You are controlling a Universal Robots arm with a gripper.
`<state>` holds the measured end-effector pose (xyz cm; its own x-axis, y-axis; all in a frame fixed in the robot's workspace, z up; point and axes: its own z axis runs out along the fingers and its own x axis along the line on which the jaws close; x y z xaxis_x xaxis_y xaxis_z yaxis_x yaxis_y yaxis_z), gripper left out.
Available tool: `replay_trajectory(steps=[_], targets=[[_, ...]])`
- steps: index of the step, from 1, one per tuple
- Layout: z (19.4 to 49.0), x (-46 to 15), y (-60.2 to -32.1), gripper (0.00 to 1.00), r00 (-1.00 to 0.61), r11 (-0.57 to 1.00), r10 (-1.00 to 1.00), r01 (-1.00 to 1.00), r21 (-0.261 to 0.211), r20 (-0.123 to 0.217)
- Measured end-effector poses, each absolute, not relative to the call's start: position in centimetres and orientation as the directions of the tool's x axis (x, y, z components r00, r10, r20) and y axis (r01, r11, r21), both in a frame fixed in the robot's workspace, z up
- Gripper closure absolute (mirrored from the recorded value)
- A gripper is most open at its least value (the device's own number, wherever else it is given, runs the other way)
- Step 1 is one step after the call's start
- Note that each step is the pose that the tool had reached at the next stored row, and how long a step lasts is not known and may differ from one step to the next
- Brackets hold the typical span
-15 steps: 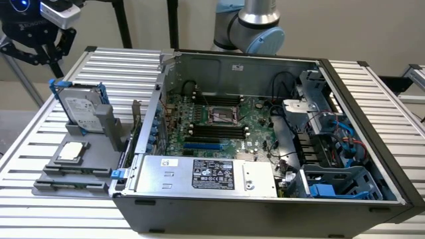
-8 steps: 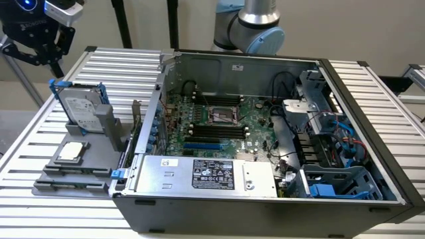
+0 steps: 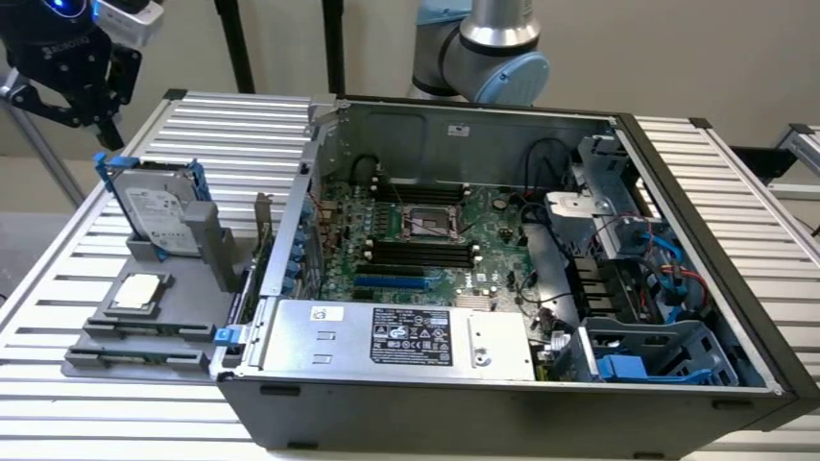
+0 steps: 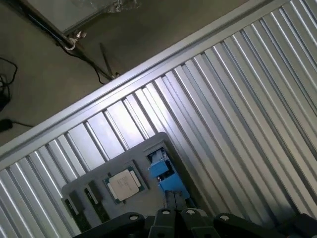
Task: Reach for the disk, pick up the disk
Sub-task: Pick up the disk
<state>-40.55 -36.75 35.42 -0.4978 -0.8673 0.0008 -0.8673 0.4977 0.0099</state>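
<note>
The disk (image 3: 160, 213) stands on edge in a grey holder (image 3: 141, 322) on the slatted table, at the exterior view's left; it is a silver-grey drive with a white label in a bright blue caddy. My black gripper (image 3: 77, 120) hangs above and slightly behind it, apart from it and holding nothing. In the wrist view the blue caddy (image 4: 161, 169) shows edge-on from above, just beyond my gripper (image 4: 173, 199), whose fingers lie close together, shut. A small square silver CPU chip (image 4: 124, 184) lies in the holder (image 4: 94, 184) beside the disk.
An open computer case (image 3: 513, 250) with motherboard, cables and a silver power supply (image 3: 397, 336) fills the table's middle and the exterior view's right. The chip (image 3: 138, 293) rests in front of the disk. The table's edge (image 4: 148, 74) and the floor lie beyond the holder.
</note>
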Motion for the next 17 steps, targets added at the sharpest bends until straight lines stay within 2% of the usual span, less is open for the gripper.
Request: replay_trajectory(steps=[17], targets=[[35.41, -40.16, -36.76, 0.89, -0.281, 0.281, -0.960, -0.960, 0.011, -0.002]])
